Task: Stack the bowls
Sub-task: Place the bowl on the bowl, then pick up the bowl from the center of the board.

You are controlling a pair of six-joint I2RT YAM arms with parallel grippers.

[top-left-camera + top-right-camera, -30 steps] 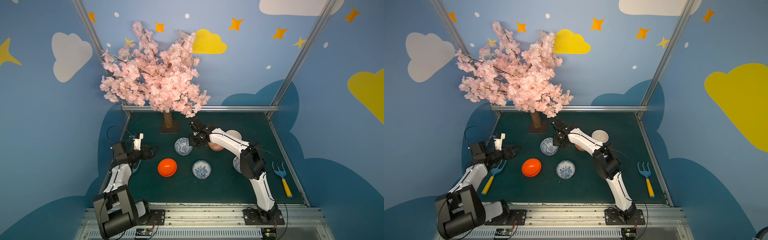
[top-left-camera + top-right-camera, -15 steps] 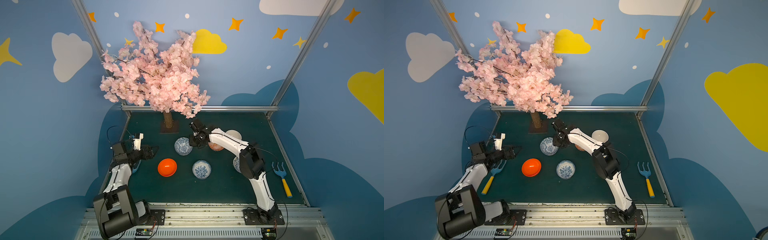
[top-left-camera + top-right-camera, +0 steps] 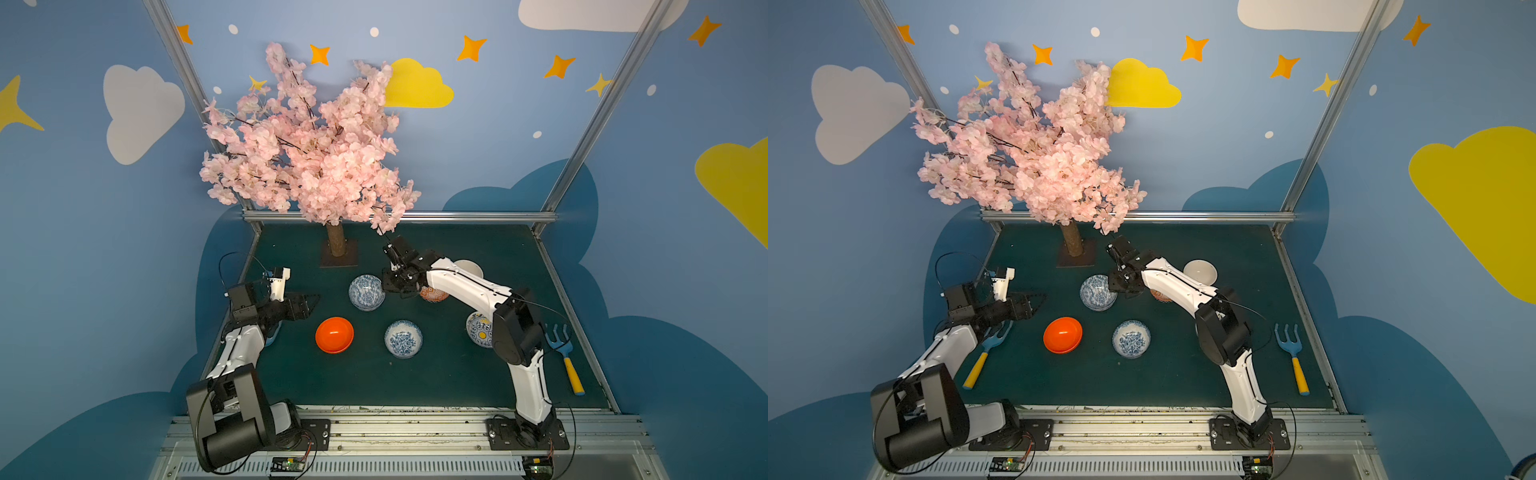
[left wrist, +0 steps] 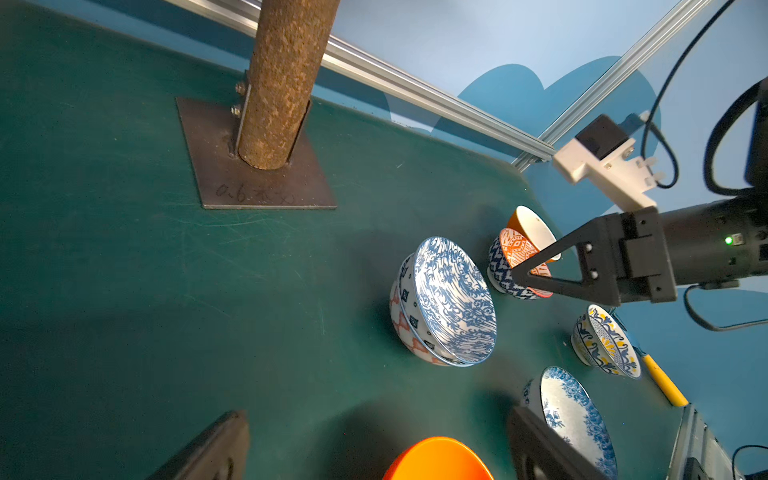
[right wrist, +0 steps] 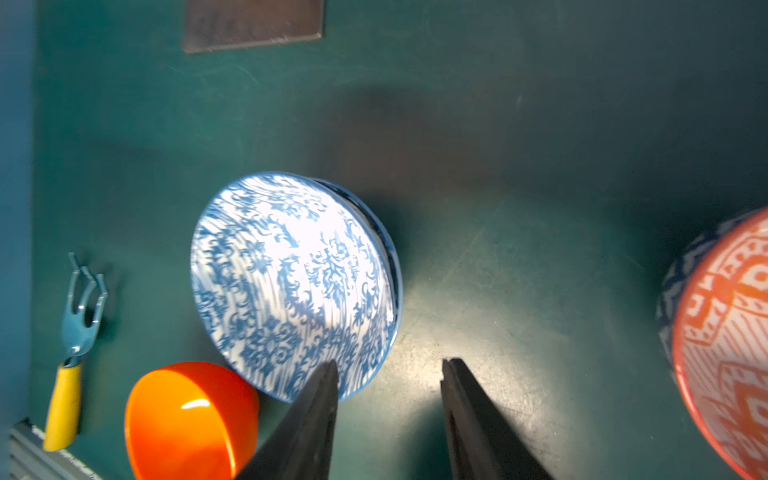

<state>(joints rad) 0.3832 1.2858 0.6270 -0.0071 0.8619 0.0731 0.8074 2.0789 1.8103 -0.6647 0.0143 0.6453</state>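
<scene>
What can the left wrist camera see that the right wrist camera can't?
Only the left wrist view shows the tree trunk, the bowl with yellow flowers and the cream bowl. Only the right wrist view shows a whole toy fork. Both show the big blue-and-white bowl, the orange bowl and the orange-patterned bowl.

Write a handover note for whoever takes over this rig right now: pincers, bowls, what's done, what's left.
Left pincer: open, empty, off to the side of the bowls.
Right pincer: open, empty, beside the floral blue-white bowl.
Done: floral blue-white bowl nested in a patterned bowl; orange lattice bowl nested in a dark blue bowl.
To do: glossy orange bowl, second blue-white bowl, yellow-and-blue bowl and cream-white bowl stand alone; gather everything into one stack.
</scene>
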